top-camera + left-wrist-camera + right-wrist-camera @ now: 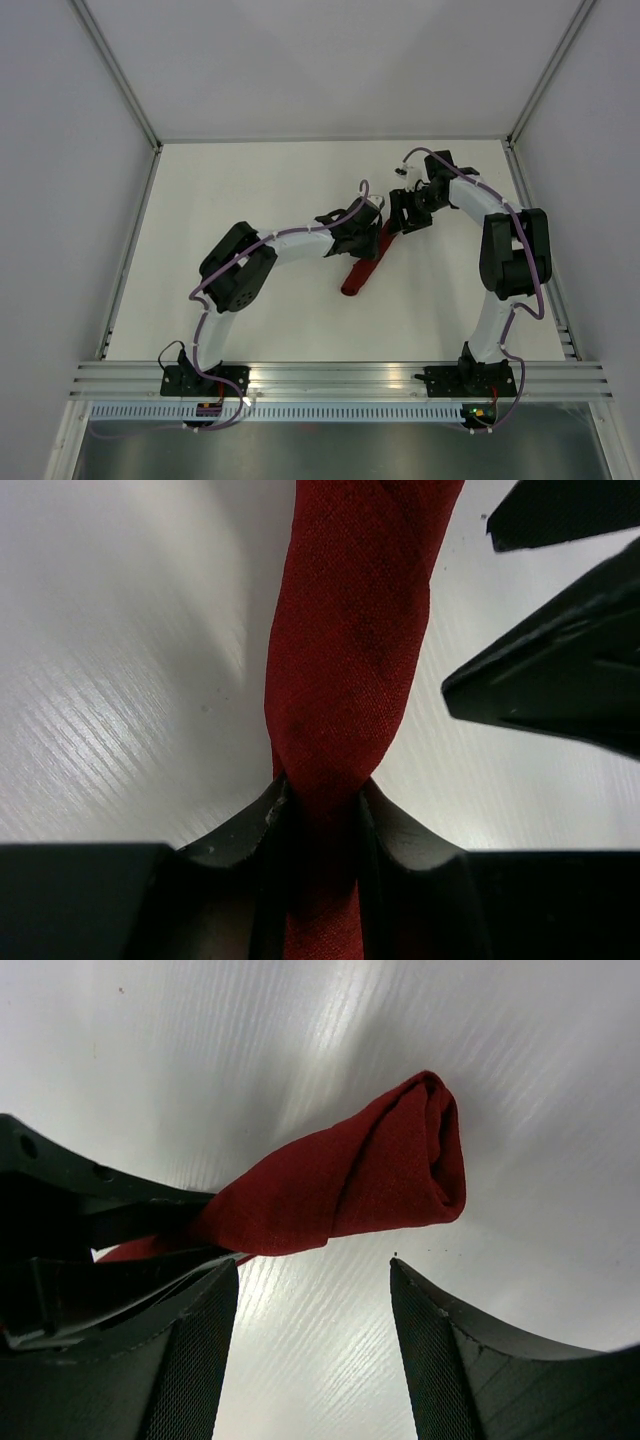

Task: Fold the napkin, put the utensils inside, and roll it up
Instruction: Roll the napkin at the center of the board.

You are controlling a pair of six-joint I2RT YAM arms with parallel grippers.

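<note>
Count: one napkin [362,268], rolled into a maroon tube; two grippers.
Left gripper [320,820]: jaws pinching the roll partway along, with cloth squeezed between both fingers [262,830].
Napkin position: slanted on the white table [250,180], right of centre.
Right gripper [315,1345]: jaws spread, gripping nothing, just beside the roll's far end.
Edges: the right arm's elbow is near the right rail [521,180].
Room: wide table surface lies left of the roll and toward the back wall [330,70].
</note>
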